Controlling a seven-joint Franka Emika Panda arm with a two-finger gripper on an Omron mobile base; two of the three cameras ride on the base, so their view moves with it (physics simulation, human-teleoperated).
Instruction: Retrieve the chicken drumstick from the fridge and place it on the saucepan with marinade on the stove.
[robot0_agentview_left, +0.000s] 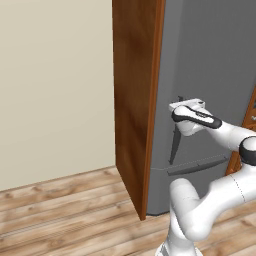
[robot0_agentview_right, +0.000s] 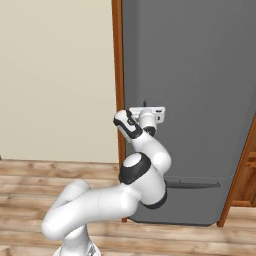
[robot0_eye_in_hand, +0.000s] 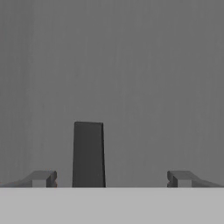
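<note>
Hand view: the gripper (robot0_eye_in_hand: 109, 179) faces the fridge (robot0_eye_in_hand: 131, 65) door squarely, fingers (robot0_eye_in_hand: 41, 178) spread wide apart, with the dark handle (robot0_eye_in_hand: 88, 154) standing between them, nearer the left finger and touching neither. Door face around the handle is flat, plain grey and unbroken. Left base view: the gripper (robot0_agentview_left: 181, 102) is up against the fridge (robot0_agentview_left: 210, 60) door at the top end of the long dark handle (robot0_agentview_left: 173, 145), which runs down the door near its left edge; a second dark handle (robot0_agentview_left: 197, 165) lies crosswise just beneath it, below the seam between upper and lower doors. The brown wooden side panel (robot0_agentview_left: 132, 95) bounds the fridge on its left, and open wood floor (robot0_agentview_left: 60, 210) and a bare cream wall (robot0_agentview_left: 55, 85) lie beyond that panel. Right base view: the arm's own wrist covers the upright handle, but the crosswise handle (robot0_agentview_right: 195, 184) shows, and a wooden edge (robot0_agentview_right: 240, 170) stands just right of the fridge (robot0_agentview_right: 200, 60). Both doors are closed; the drumstick cannot be seen.
</note>
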